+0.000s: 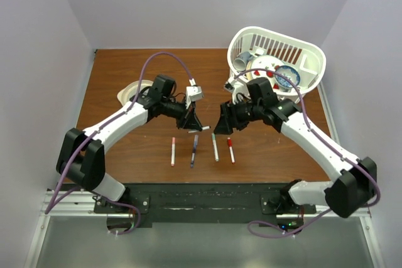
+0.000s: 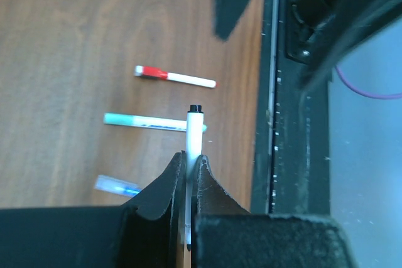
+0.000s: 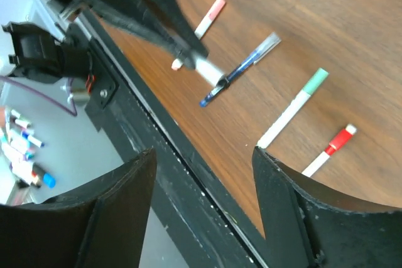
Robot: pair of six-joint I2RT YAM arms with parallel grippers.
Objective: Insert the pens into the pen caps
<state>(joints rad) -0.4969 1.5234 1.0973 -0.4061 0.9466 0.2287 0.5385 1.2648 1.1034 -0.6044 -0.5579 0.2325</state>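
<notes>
The left gripper (image 2: pixel 190 158) is pinching a white pen (image 2: pixel 194 131) tight, holding it over the table (image 2: pixel 75 42) with its black tip sticking out. The right gripper (image 3: pixel 202 155) is closing with nothing in it. I think the right gripper takes the pen next, and the left lets go.

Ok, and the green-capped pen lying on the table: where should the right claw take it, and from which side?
Probably the white barrel of the green-capped pen, near its middle, from straight above with the open right claw across its width. It lies flat, and the red-capped pen and blue pen lie apart from it on either side.
</notes>
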